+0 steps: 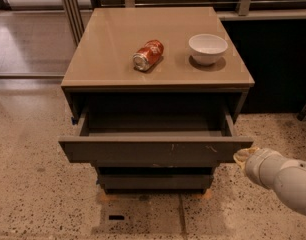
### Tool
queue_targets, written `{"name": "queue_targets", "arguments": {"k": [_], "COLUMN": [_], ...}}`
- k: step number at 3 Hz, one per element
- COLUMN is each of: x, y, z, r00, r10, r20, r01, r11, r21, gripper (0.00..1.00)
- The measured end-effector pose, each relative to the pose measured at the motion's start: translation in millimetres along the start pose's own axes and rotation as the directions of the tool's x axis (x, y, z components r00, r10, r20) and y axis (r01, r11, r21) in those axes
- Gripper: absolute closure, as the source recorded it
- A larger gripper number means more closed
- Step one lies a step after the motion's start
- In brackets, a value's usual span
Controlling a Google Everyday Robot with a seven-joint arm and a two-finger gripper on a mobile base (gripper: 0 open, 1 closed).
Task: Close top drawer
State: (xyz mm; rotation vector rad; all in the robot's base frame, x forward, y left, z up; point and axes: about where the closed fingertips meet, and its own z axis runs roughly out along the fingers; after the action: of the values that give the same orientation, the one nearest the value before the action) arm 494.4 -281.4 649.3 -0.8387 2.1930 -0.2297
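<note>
- The wide, shallow, dark grey-brown top drawer (143, 151) stands pulled out of the square, tan-topped desk (108, 54), with its grey inside open to view. Its flat, handleless front has small white scuff marks right of centre.
- The yellowish-tipped tool (243, 157), at the end of a white rounded arm (280, 179), sits low on the right, just beside the right end of the drawer's front. I cannot tell whether it touches the front, but it is clenched.
- A red-orange metal can (148, 55) lies on its side on the desk top, and a round white bowl (208, 48) stands upright to its right, apart from it.
- A narrower dark drawer front (155, 181) sits set back beneath the top drawer.
- The desk stands on a speckled beige stone floor (38, 199).
</note>
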Motion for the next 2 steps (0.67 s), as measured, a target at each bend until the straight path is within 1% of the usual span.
{"name": "queue_targets", "arguments": {"k": [1, 2], "x": [-6.9, -26.2], "y": [-22.9, -51.7], "z": [7.2, 47.3], "r00": [1.000, 0.999], "r10": [-0.012, -0.046], "r20": [0.018, 0.010], "r01": [0.011, 0.045], "r11": [0.9986, 0.9941], "r21": [0.052, 0.099], "gripper": [1.00, 1.00]}}
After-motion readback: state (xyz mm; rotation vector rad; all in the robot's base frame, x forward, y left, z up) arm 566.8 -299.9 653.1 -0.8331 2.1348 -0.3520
